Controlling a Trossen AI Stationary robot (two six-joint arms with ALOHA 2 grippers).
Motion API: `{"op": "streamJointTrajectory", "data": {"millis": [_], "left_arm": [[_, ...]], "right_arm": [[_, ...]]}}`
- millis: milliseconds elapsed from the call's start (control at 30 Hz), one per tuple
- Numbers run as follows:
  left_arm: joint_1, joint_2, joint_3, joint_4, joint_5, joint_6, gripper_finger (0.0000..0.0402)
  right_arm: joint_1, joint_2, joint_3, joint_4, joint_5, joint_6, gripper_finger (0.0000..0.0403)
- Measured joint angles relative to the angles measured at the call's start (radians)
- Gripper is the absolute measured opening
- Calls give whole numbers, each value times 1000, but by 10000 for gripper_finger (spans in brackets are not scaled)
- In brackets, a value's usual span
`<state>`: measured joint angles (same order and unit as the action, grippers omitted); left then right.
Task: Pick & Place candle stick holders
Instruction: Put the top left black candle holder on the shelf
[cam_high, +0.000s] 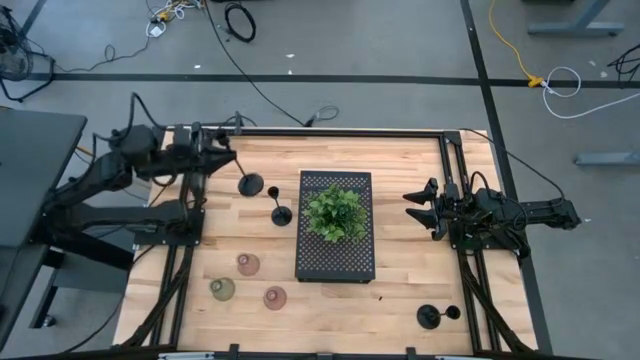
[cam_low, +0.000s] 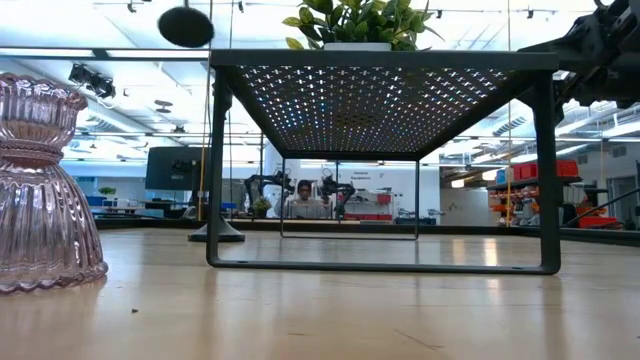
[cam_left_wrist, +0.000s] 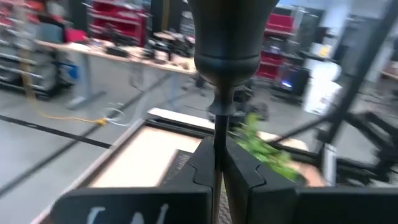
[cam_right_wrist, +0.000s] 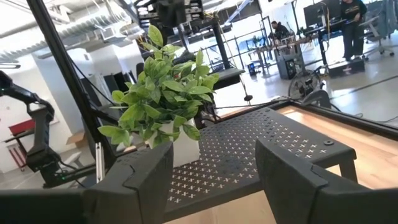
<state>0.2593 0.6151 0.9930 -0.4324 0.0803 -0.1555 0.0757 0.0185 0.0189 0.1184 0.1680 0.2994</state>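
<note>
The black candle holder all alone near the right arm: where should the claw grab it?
Probably by the thin stem of the black candle holder, coming down from above. It stands upright on its round base with bare table all around, and the open right claw is the nearer one.

Black perforated rectangular tray (cam_high: 336, 240) mid wooden desk (cam_high: 400, 300), green leafy plant (cam_high: 335, 214) near its middle. Left of tray: two black stemmed candle stick holders (cam_high: 281, 214), one held by left claw (cam_high: 232, 160). Three squat ribbed holders (cam_high: 248, 264) front-left. Lone black holder (cam_high: 430, 317) front-right. Right claw (cam_high: 417, 209) right of tray.
</note>
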Motion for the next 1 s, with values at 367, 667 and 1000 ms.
{"op": "streamJointTrajectory", "data": {"millis": [367, 667, 1000], "left_arm": [[-179, 29, -2, -11, 157, -72, 13], [-397, 142, -3, 63, 156, -82, 13], [-721, 291, -3, 151, -162, 6, 13]], "right_arm": [[0, 0, 0, 1, 0, 7, 229], [0, 0, 0, 5, 0, 7, 229], [0, 0, 0, 4, -1, 33, 229]]}}
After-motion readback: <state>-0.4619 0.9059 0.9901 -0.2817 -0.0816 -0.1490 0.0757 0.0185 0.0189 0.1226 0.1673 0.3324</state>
